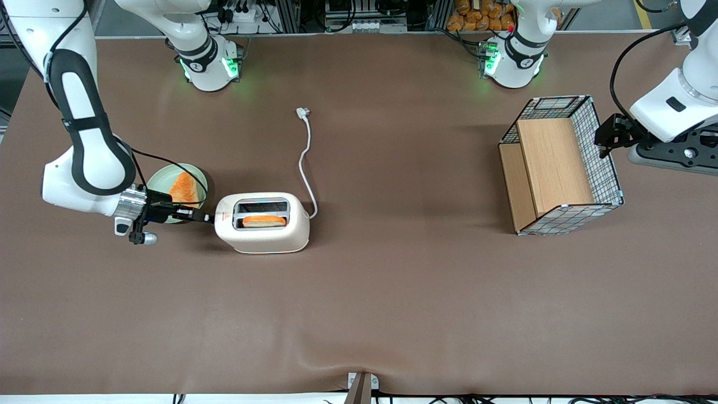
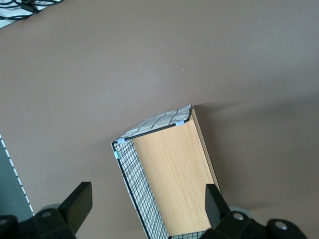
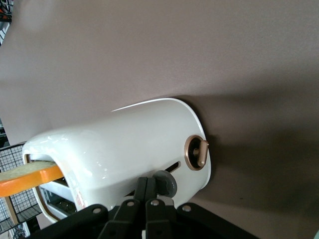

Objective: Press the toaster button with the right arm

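Right arm [image 1: 90, 151]: you see it reaching in low over the tabletop [image 1: 392, 303] from the working arm's end, its wrist level with the toaster's short end.
Plate [image 1: 162, 177]: it sits just beside the toaster's short end, a little farther from the front camera, with an orange slice [image 1: 184, 189] on it; the arm's wrist hangs partly over it.
Claw [image 1: 206, 218]: you have it right at the toaster's short end; in the right wrist view its two fingers [image 3: 141, 191] lie together, pressed side by side, with nothing between them.
Toaster button [image 3: 165, 183]: the grey round knob sticks out of the toaster's short end, and the closed fingertips sit against it, as far as the right wrist view shows.
Toaster [image 1: 263, 223]: it stands on the tabletop toward the working arm's end, a slice of toast [image 1: 263, 221] in the slot nearer the front camera, the power cord [image 1: 305, 163] trailing away unplugged.
Basket [image 1: 561, 171]: well apart from the toaster, toward the parked arm's end; it plays no part here.
Progress: you can judge the approach done and contact made or about made; the toast rides high in its slot, so the press itself looks unfinished.
Left to do: push the knob down along its slot, then back the claw off.
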Tool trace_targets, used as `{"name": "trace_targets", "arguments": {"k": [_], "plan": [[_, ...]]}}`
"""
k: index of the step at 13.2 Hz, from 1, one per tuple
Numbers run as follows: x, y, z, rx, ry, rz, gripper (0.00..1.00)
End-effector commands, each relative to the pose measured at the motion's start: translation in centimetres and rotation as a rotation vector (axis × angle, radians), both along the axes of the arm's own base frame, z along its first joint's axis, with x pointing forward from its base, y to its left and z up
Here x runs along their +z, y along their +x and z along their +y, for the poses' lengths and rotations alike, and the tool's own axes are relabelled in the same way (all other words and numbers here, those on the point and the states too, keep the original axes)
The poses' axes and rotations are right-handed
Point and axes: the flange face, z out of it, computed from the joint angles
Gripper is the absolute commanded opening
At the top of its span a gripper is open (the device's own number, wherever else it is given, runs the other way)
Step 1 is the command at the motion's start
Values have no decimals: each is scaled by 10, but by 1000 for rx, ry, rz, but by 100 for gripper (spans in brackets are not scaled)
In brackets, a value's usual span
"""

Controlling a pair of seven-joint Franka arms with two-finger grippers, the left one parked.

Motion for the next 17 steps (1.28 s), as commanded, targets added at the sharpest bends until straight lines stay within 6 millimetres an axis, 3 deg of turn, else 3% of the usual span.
{"name": "trace_targets", "arguments": {"k": [1,6,12,14,16,17], "plan": [[-33,-2,5,13,47,-23,0],[-52,-5,3,33,49,-29,0],[-61,-4,2,12,18,-29,0],[-47,6,0,-54,27,2,0],[-14,9,1,-59,57,24,0],[3,8,-10,-41,45,10,0]]}}
